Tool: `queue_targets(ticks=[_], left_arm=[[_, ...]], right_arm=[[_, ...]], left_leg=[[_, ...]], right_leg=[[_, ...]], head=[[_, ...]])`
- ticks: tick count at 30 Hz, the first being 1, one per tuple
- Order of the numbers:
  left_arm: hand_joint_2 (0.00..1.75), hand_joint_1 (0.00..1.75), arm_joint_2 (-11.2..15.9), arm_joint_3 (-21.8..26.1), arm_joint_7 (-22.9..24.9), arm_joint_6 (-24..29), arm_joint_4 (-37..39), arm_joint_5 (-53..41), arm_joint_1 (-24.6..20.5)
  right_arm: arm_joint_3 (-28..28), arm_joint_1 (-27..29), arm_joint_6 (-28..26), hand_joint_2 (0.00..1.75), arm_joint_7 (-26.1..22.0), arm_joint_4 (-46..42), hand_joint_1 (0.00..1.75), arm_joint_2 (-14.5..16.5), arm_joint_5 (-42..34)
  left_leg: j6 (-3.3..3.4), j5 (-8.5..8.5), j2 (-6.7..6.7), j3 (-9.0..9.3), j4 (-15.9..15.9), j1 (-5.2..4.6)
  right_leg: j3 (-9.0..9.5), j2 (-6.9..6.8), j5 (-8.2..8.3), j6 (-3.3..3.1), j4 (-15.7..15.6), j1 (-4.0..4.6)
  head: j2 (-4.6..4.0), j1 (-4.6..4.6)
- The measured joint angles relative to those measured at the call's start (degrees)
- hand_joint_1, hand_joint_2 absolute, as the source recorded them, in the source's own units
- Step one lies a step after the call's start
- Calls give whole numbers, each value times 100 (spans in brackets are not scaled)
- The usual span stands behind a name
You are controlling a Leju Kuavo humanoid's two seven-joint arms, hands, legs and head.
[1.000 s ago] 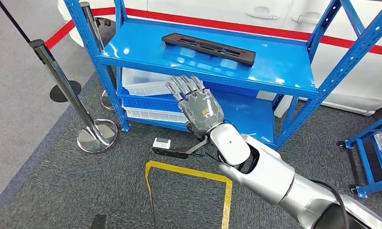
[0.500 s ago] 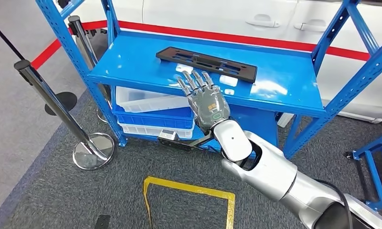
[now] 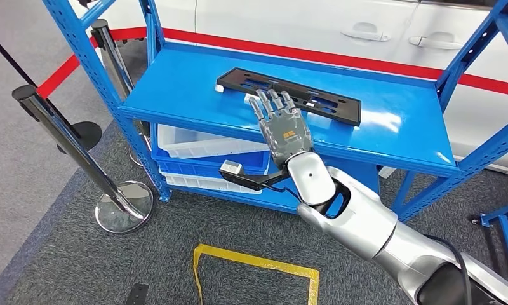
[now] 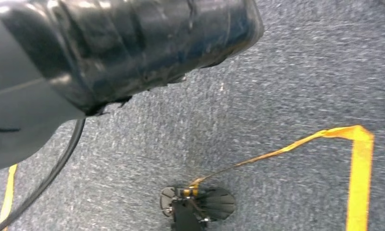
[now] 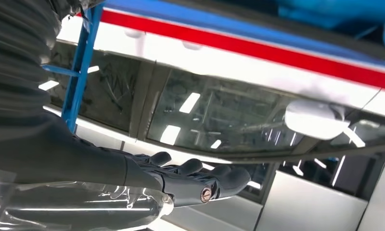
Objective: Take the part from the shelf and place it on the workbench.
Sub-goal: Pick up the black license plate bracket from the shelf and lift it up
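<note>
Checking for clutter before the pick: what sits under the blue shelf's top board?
Under the top board sit a clear plastic bin and a blue bin below it. Their contents are covered by the board, and the right robot hand blocks the middle.

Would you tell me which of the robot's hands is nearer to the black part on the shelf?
Right. The right hand is stretched out over the shelf's front edge, fingertips at the black part. The left arm's wrist camera faces the carpet floor, away from the shelf.
</note>
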Motion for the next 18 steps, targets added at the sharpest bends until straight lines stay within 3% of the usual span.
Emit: queue_targets(ticks=[2, 4, 6, 8, 10, 11, 12, 13, 15, 17, 18], left_arm=[[0, 0, -5, -35, 6, 0, 0, -5, -5], [0, 0, -4, -64, 25, 0, 0, -14, -8], [0, 0, 5, -88, 58, -1, 0, -27, -12], [0, 0, 11, -118, 99, -4, 0, -38, -30], [0, 0, 11, -162, 136, -10, 0, -45, -49], [0, 0, 13, -182, 149, -13, 0, -47, -54], [0, 0, 16, -198, 159, -15, 0, -49, -57], [0, 0, 22, -209, 165, -17, 0, -51, -61], [0, 0, 33, -225, 168, -20, 0, -57, -81], [0, 0, 34, -247, 171, -24, -1, -65, -107], [0, 0, 33, -260, 173, -26, -2, -69, -113]], right_arm=[[-2, -40, 8, 175, 1, 36, 0, -3, -7], [-2, -60, 30, 175, 15, 79, 0, -3, -28], [-2, -114, 68, 87, 33, 153, 0, 0, -63], [-2, -199, 121, 0, 39, 271, 0, 18, -125], [-2, -265, 179, 0, 39, 439, 0, 42, -220], [-2, -284, 201, 0, 43, 530, 0, 50, -261], [-2, -301, 216, 0, 47, 612, 0, 54, -292], [-2, -320, 224, 0, 52, 681, 0, 56, -311], [-2, -377, 224, 0, 62, 789, 0, 59, -328], [-2, -428, 223, 0, 68, 877, 0, 63, -333], [-2, -441, 223, 0, 69, 918, 0, 64, -334]], left_leg=[[-44, -25, -13, 17, -9, -9], [-94, -31, -16, 26, -36, -15], [-150, -126, -9, -13, 60, -19], [-199, -411, -1, -243, 568, -6], [-239, -695, 1, -595, 1292, 13], [-258, -719, 2, -701, 1487, 23], [-274, -637, 4, -704, 1468, 32], [-286, -464, 7, -595, 1229, 44], [-297, -136, 11, -218, 464, 55], [-258, -54, 3, 2, 40, 43], [-228, -85, -3, 23, 24, 28]], right_leg=[[109, 1, 155, -38, -371, 39], [142, -2, 161, -61, -422, 27], [185, -10, 189, -103, -493, -13], [217, -17, 197, -138, -533, -33], [226, -23, 184, -158, -528, -31], [230, -26, 175, -161, -524, -33], [235, -26, 163, -157, -514, -38], [241, -24, 145, -145, -498, -47], [243, -19, 90, -99, -440, -53], [230, -13, 48, -49, -393, -40], [227, -11, 43, -28, -391, -31]], head=[[0, 3], [0, 7], [0, -1], [-1, -12], [-1, -13], [-1, -13], [-1, -13], [-1, -15], [-1, -18], [-1, -19], [-1, -21]])
